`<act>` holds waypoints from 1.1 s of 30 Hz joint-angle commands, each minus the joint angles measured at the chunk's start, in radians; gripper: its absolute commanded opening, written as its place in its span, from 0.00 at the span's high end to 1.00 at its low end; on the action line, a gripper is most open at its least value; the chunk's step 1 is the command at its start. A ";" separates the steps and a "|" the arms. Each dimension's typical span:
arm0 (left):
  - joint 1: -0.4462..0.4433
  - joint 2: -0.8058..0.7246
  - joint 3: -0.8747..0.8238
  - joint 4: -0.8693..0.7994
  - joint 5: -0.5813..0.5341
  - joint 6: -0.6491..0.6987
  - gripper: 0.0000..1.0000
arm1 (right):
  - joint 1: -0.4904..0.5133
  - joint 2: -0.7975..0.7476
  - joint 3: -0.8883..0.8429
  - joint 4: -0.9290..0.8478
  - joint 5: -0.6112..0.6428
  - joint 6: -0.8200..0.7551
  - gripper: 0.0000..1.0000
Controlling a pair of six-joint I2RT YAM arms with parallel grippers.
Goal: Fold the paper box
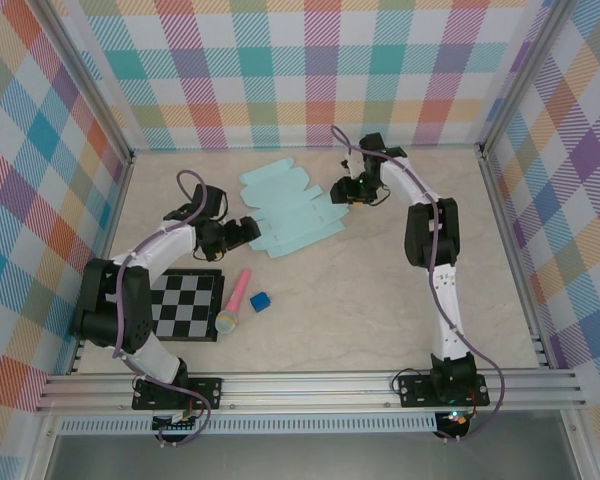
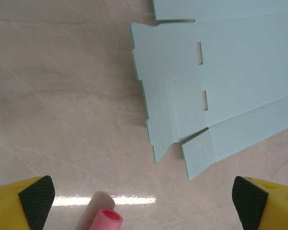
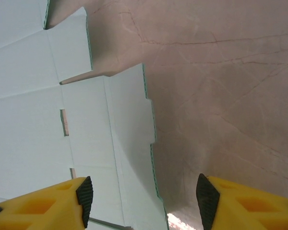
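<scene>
Lying Flat, Flanked on Two Sides

The paper box (image 1: 285, 212) is seen as a flat die-cut sheet of pale mint-blue card. It is spread on the table (image 1: 400, 330) at about 11 o'clock from the table's middle in the top view. Slots and notched flaps are seen along its edges.

The left gripper (image 1: 244, 232) is placed at the sheet's 8 o'clock corner. Its jaws are spread wide and nothing is held between them. In the left wrist view its black-padded yellow fingers (image 2: 36, 199) are seen at the two lower corners. The sheet is at 1 o'clock, apart from them, and the end of a pink cylinder (image 2: 105, 218) is at 6 o'clock.

The right gripper (image 1: 341, 188) is placed at the sheet's 2 o'clock side, with its jaws parted. In the right wrist view the sheet's notched edge is seen in the gap, with one finger (image 3: 84, 196) over the card and the other over bare table. No pinch on the card can be made out, and whether a pad touches it cannot be told.

A black-and-white checkerboard (image 1: 185, 305) is laid at 8 o'clock of the table. The pink cylinder is laid just at its 3 o'clock side, and a small dark blue cube (image 1: 260, 300) is set just beside the cylinder, at 3 o'clock.
</scene>
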 commanded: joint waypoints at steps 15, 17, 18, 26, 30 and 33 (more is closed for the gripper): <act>0.050 -0.155 0.238 -0.179 -0.030 0.126 0.00 | 0.008 -0.326 -0.318 0.039 -0.011 -0.420 1.00; 0.062 -0.164 0.290 -0.215 -0.039 0.156 0.00 | 0.008 -0.404 -0.401 0.053 0.026 -0.537 1.00; 0.065 -0.167 0.315 -0.229 -0.040 0.171 0.00 | 0.007 -0.442 -0.435 0.041 0.044 -0.613 1.00; 0.062 -0.197 0.291 -0.137 0.117 0.221 0.00 | -0.035 -0.646 -0.615 0.032 0.234 -1.039 1.00; 0.029 -0.187 0.253 -0.079 0.181 0.280 0.00 | -0.073 -0.701 -0.672 0.057 0.271 -1.225 1.00; 0.009 -0.152 0.240 -0.024 0.253 0.309 0.00 | -0.089 -0.722 -0.676 0.059 0.254 -1.316 1.00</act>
